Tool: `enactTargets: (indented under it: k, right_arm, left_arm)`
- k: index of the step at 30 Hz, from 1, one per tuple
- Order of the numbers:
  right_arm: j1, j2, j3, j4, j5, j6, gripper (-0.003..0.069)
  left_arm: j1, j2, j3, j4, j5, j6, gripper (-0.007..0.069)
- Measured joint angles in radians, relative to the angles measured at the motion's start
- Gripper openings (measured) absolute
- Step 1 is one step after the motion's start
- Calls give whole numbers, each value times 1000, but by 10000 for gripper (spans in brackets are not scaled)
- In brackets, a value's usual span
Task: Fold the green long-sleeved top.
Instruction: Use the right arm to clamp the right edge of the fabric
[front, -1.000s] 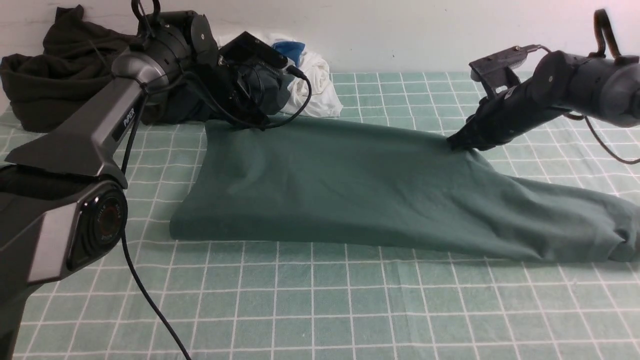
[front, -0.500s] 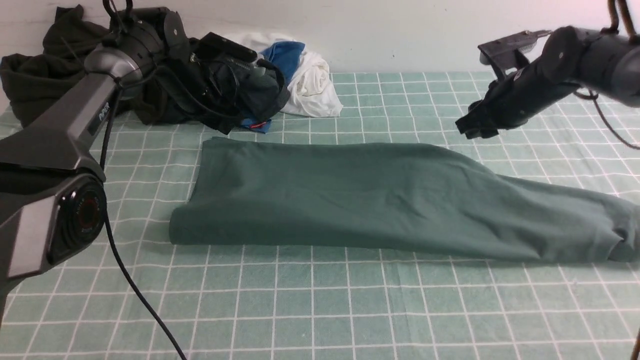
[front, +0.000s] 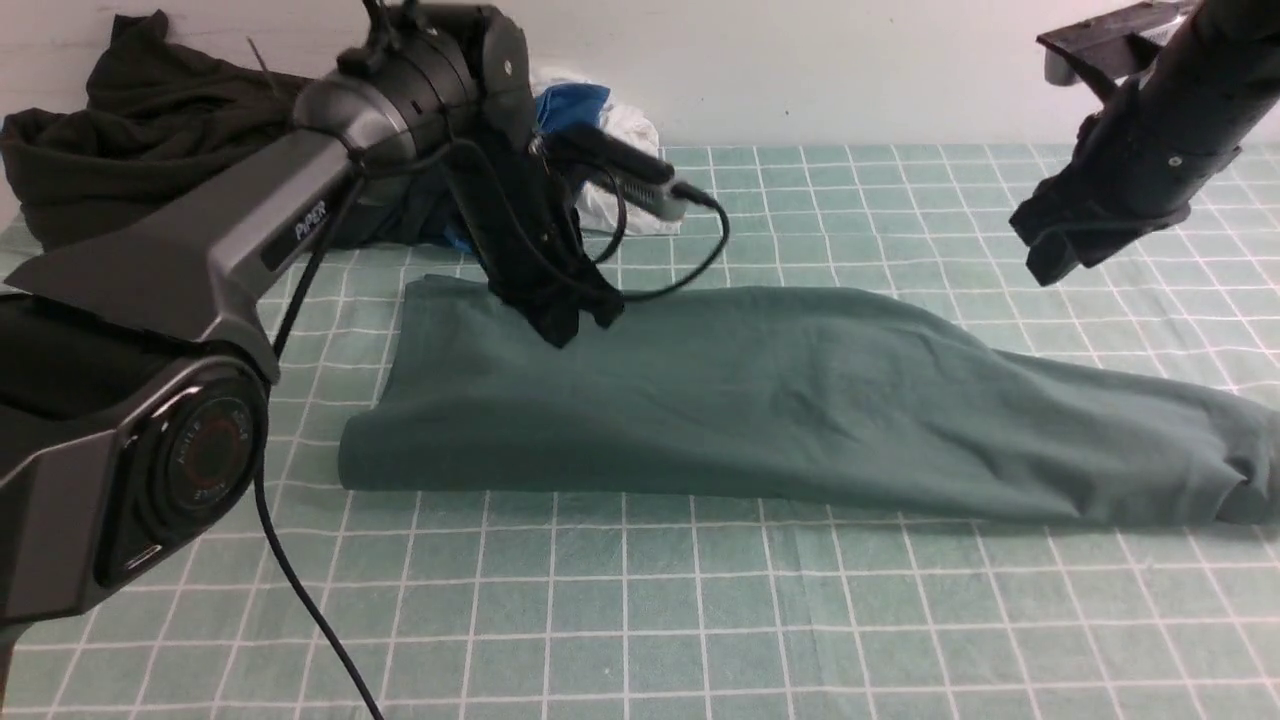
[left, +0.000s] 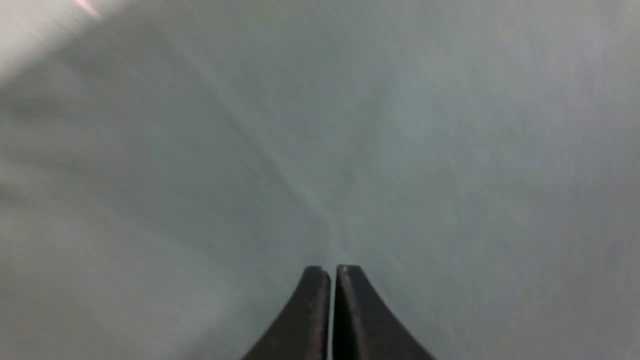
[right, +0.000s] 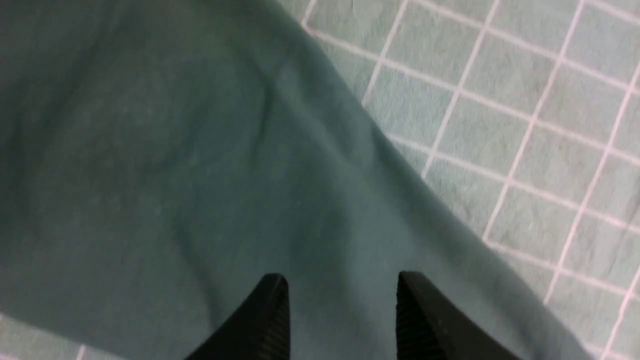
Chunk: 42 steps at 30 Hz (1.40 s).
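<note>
Jaws apart over green top (right: 200, 175), checked tablecloth (right: 500, 125)

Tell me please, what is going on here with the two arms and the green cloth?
A two-armed robot is folding a green top, which lies as a long band across the checked table. The left gripper is shut, its tip down on the top near the far left corner; it pinches no cloth. The right gripper hangs open above the top's right part, holding nothing. Other clothes are piled at the back left.
</note>
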Motion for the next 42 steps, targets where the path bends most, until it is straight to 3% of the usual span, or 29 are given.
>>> enactTargets:
  k: [3, 9, 15, 18, 24, 30, 33, 38, 39, 42]
  right_arm:
    - [-32, -71, 155, 2, -16, 3, 276]
    - [-173, -87, 406, 3, -219, 41, 267]
    - [-310, -27, 452, -3, -295, 105, 278]
    - [-355, -20, 452, -3, -309, 112, 321]
    - [-377, 3, 452, 23, -358, 116, 498]
    - [-375, 68, 452, 26, -374, 126, 532]
    - [-372, 71, 451, 28, -377, 127, 479]
    - [-356, 71, 449, 41, -374, 114, 297]
    - [-353, 72, 449, 57, -374, 93, 200]
    - [-353, 72, 445, 75, -370, 67, 62]
  left_arm:
    - [9, -21, 122, 28, -2, 0, -3]
    - [75, -55, 277, -1, -43, -1, -3]
    - [93, -73, 318, -39, -72, 1, -3]
    - [95, -73, 319, -46, -73, 8, -3]
    - [99, -73, 321, -66, -73, 37, -3]
    - [100, -73, 322, -67, -73, 41, -3]
    - [101, -73, 322, -67, -73, 42, -3]
    - [101, -73, 322, -67, -73, 43, -3]
    - [101, -75, 322, -67, -73, 44, -3]
    - [101, -80, 323, -64, -74, 44, -3]
